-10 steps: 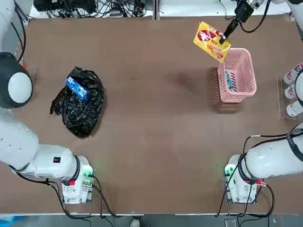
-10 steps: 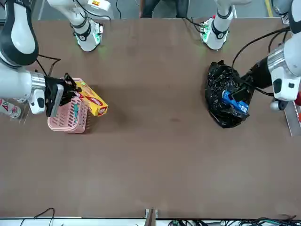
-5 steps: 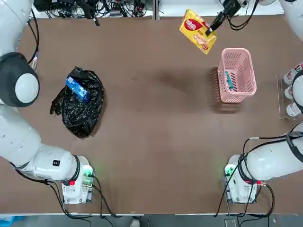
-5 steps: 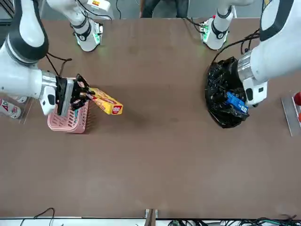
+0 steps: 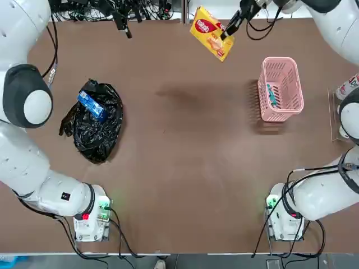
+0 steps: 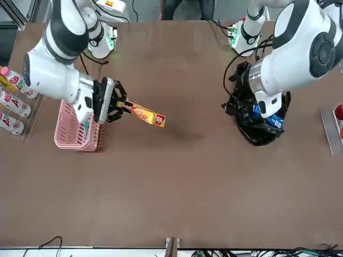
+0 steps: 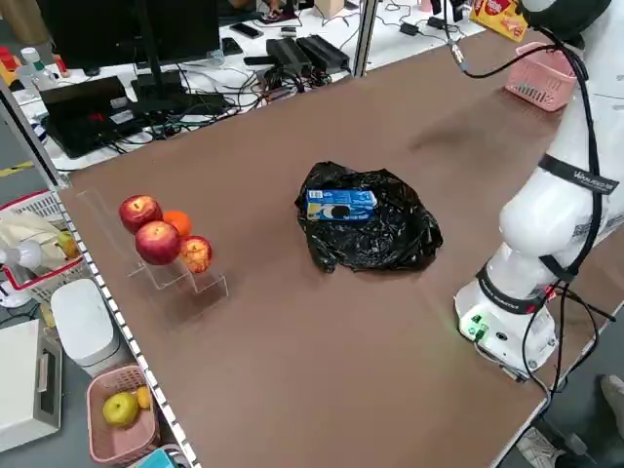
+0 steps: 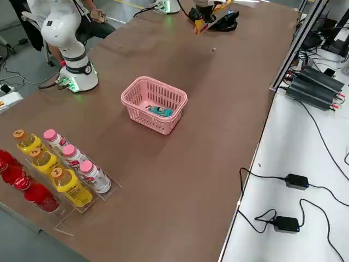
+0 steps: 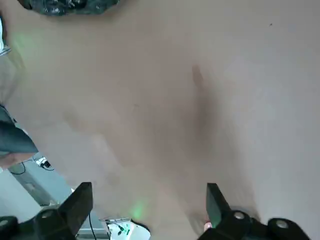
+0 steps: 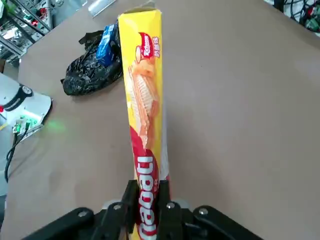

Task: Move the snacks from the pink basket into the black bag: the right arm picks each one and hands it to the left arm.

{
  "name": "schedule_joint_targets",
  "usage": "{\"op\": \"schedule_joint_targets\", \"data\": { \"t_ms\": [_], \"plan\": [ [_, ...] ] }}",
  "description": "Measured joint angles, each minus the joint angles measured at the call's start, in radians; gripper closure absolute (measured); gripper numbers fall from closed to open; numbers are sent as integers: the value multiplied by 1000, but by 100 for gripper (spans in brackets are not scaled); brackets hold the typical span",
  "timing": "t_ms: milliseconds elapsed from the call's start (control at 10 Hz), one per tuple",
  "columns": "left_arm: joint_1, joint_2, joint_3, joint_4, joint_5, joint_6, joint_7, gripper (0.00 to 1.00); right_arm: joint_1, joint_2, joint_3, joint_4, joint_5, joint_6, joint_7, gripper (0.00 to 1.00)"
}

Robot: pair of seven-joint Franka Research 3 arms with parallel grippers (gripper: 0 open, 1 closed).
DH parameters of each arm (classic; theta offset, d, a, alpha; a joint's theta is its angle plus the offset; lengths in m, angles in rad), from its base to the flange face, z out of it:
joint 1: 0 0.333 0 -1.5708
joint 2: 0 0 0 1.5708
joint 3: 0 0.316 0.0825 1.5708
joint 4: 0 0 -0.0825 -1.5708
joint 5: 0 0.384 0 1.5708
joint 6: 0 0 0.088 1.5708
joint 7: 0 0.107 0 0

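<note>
While the right gripper point(image 6: 119, 105) hangs over bare table, notes as follows.
Surroundings: cables and power bricks along the top edge of the top view; fruit point(image 7: 159, 237) on a clear stand at left centre of the left side view; bottles point(image 8: 52, 171) on a clear rack at lower left of the right side view.
Obstructions: nothing lies on the table point(image 5: 185, 157) between basket and bag.
Right gripper: fingers clamped tight on one end of the yellow packet point(image 10: 144, 120); the packet juts straight out beyond the fingertips, red logo up, above the table at upper centre of the top view, left of the basket point(image 5: 281, 89).
Left gripper: point(image 9: 148, 200) fingers spread wide, nothing between them, bare table beneath; in the front view that arm sits over the bag point(image 6: 252, 115) at right centre.
Blue packet: point(image 5: 91, 105) lying on top of the bag, left centre of the top view.
Teal packet: point(image 8: 159, 111) on the basket floor.
Counts: packets 3 (yellow 1, blue 1, teal 1); basket 1; bag 1; fruit 4 on the stand; bottles 4 yellow or white plus red ones partly cut off.
</note>
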Motion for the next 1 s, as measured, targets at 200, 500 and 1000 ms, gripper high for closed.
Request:
{"op": "schedule_joint_targets", "data": {
  "t_ms": [200,500,1000],
  "plan": [
    [-11,14,-2,4,-18,93,-92,0,68,0,0,2,1,71,63,78],
    [-6,30,-4,28,-45,122,-118,0,157,0,0,3,1,178,124,78],
    [-23,49,-11,77,-112,133,-119,0,264,4,-1,2,0,291,205,79]
  ]
}}
